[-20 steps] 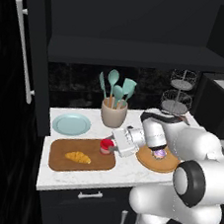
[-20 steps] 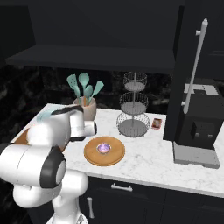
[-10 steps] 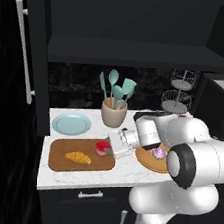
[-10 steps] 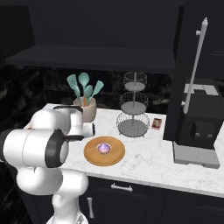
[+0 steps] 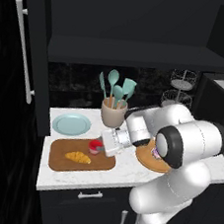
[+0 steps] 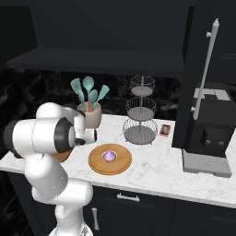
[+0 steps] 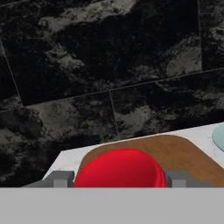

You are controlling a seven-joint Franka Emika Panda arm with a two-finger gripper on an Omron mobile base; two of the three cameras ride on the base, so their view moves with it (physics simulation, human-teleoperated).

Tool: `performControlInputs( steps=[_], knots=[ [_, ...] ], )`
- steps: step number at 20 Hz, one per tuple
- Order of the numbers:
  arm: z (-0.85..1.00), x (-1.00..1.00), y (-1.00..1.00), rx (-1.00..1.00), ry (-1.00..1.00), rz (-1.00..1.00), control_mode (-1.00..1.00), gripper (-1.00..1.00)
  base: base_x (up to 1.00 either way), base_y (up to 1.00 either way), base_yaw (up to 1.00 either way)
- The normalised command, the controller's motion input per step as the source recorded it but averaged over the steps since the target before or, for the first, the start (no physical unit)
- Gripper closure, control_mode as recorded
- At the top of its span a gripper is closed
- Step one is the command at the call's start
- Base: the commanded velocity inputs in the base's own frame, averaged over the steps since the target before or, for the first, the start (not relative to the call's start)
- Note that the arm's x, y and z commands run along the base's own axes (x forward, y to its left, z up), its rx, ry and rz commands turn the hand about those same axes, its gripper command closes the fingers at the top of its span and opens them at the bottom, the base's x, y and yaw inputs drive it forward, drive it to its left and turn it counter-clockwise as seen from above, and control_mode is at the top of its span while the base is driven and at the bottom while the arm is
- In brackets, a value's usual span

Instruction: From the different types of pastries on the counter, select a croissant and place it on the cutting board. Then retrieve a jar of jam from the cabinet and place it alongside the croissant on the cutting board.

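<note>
- Gripper (image 5: 98,148) low over the right end of the cutting board (image 5: 60,161), jaws closed on the jar of jam (image 5: 96,146).
- In the hand view, red jar of jam (image 7: 120,169) held snug between two grey fingertips (image 7: 59,178), one on each side.
- Can't tell if the jar rests on the board or hangs just above it.
- Croissant (image 5: 77,156) flat on the board, near the middle, at about 8 o'clock from the jar and just beside it.
- Brown board on the white counter (image 5: 76,178), near the front edge.
- Light blue plate (image 5: 71,124) at 12 o'clock from the board, close to the dark wall.
- Tan crock (image 5: 113,115) with teal spoons and spatulas at 1 o'clock from the jar.
- Purple-topped cupcake (image 6: 109,156) in the middle of a round wooden plate (image 6: 99,165), well apart from the board.
- Wire basket stand (image 6: 140,112) at 1 o'clock from the round plate.
- Open cabinet door (image 5: 33,49) with a long pale handle at 11 o'clock from the board.
</note>
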Motion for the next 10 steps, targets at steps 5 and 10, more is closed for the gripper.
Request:
performControlInputs(
  steps=[5, 10],
  knots=[
    [-0.36, 0.46, 0.2, 0.0, 0.07, 0.0, -1.0, 1.0, 0.0, 0.0, 0.0],
    [-0.35, 0.46, 0.08, 0.0, 0.08, 0.0, -1.0, 1.0, 0.0, 0.0, 0.0]
  ],
)
